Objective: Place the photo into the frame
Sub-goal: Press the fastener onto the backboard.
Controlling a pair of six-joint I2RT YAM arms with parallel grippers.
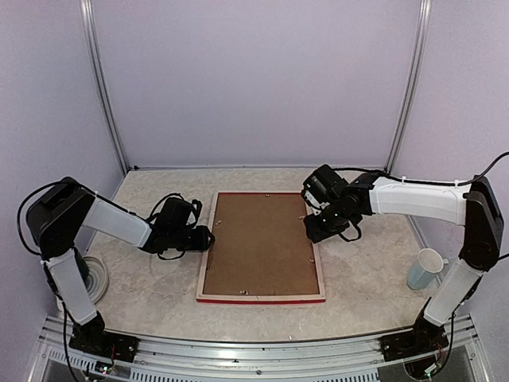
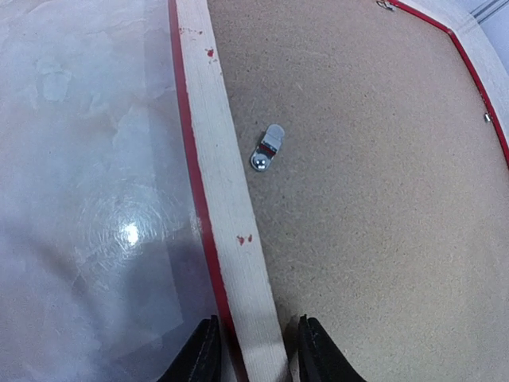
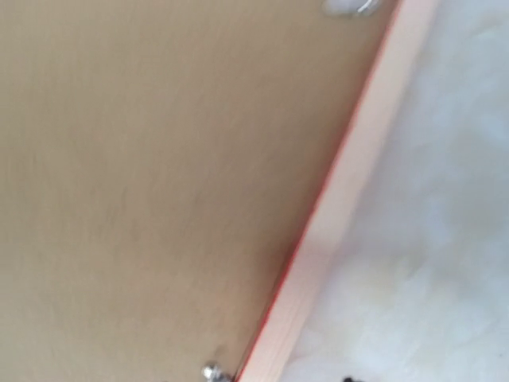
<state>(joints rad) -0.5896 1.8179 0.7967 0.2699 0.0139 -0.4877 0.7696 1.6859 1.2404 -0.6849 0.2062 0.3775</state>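
The frame lies face down in the middle of the table, pale wood rails up and a red strip along its near edge. A brown backing board fills it. The photo is hidden. My left gripper sits at the left rail. In the left wrist view its black fingertips straddle that rail, open, with a small gap on the board side. My right gripper hovers at the right rail. Its fingers barely show in the blurred right wrist view.
A small metal turn clip sits on the board near the left rail, and another clip by the right rail. A white and pale blue cup stands at the right. A white round object lies by the left arm.
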